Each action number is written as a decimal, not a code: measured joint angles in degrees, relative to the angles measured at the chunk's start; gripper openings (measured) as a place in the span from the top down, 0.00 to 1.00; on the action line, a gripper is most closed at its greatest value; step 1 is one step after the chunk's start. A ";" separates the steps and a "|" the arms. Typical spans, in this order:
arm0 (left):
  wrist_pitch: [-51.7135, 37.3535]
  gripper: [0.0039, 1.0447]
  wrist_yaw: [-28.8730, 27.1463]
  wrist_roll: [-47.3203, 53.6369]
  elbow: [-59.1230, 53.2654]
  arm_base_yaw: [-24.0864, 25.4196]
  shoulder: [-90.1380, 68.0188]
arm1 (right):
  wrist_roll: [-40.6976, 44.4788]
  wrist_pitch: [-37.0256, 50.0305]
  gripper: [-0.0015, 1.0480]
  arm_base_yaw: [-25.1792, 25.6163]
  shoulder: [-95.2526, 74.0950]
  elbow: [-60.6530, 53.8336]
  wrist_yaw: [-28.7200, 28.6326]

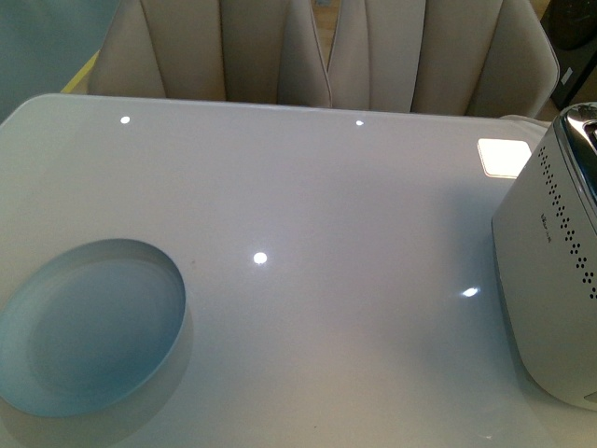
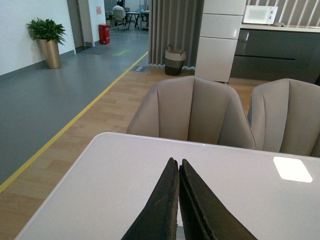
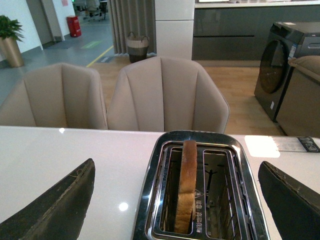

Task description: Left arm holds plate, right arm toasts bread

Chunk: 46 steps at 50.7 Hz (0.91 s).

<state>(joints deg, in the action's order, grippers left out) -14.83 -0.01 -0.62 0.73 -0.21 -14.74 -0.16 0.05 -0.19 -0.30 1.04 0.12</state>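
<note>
My right hand [image 3: 175, 200], spread wide and empty, hangs above the toaster [image 3: 197, 187]; the bread [image 3: 186, 187] stands on edge in one slot directly below, its long axis running near to far. My left hand [image 2: 177, 200] is clenched, empty; the plate [image 1: 89, 327] lies near-left on the table [image 1: 326, 205].

You have a glossy white table [image 1: 326, 187] in front of you, with ceiling lights mirrored on it; two beige chairs [image 1: 326, 51] stand behind its far edge; a white toaster [image 1: 550, 280] with a chrome top sits at the table's right side; beyond, a potted plant [image 2: 47, 40] and a woven basket [image 2: 175, 60] stand on the floor.
</note>
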 joint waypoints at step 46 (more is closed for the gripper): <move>14.75 0.69 0.02 0.00 0.02 0.00 14.38 | 0.00 0.00 0.08 -0.02 0.02 0.00 0.00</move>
<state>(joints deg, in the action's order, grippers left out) -0.08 0.01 -0.62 0.75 -0.21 -0.36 -0.16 0.05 -0.21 -0.27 1.04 0.12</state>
